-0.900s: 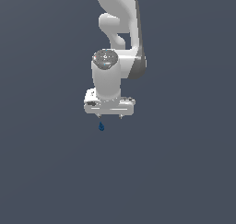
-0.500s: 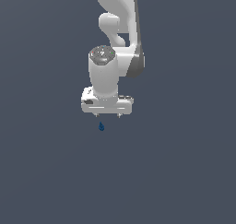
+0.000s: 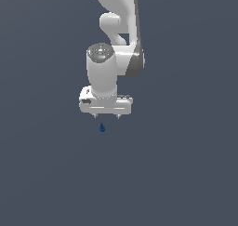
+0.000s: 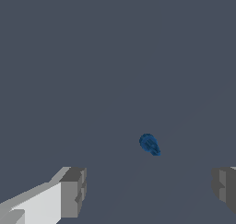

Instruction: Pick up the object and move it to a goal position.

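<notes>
The object is a tiny dark blue teardrop-shaped blob lying on the flat grey ground, just below the white gripper in the exterior view. In the wrist view the object lies between and a little ahead of the two grey fingertips. My gripper hangs above it, pointing down, with its jaws wide apart and nothing between them. The gripper does not touch the object.
The white arm rises behind the gripper toward the top of the exterior view. The ground is a plain dark grey surface with no other objects showing.
The gripper has shifted slightly toward the exterior view's left. The blue object has not moved.
</notes>
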Controlling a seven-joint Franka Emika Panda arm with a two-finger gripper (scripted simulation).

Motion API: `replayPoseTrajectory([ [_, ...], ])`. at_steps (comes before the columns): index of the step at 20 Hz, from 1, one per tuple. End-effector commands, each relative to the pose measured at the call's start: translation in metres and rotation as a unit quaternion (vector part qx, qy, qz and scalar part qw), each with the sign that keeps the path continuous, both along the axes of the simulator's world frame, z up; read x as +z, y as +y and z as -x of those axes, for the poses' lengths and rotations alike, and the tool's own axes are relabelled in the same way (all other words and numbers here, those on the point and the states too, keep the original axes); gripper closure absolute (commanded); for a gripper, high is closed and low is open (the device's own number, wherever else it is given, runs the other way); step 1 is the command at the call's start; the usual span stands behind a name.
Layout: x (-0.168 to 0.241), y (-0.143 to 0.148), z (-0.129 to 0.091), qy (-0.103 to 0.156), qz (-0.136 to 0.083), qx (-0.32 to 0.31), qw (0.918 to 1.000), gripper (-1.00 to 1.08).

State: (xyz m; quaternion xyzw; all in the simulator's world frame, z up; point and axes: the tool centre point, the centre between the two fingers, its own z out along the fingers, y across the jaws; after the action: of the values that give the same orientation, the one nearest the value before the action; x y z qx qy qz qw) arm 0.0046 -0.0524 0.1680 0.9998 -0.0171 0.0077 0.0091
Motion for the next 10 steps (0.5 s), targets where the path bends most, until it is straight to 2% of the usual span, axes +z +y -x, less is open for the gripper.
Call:
replayPoseTrajectory([
  [1, -0.002, -0.001, 0.000, 0.000, -0.001, -0.010, 1.0000, -0.92],
  [10, -0.015, -0.007, 0.003, 0.001, -0.005, -0.089, 0.9960, -0.92],
])
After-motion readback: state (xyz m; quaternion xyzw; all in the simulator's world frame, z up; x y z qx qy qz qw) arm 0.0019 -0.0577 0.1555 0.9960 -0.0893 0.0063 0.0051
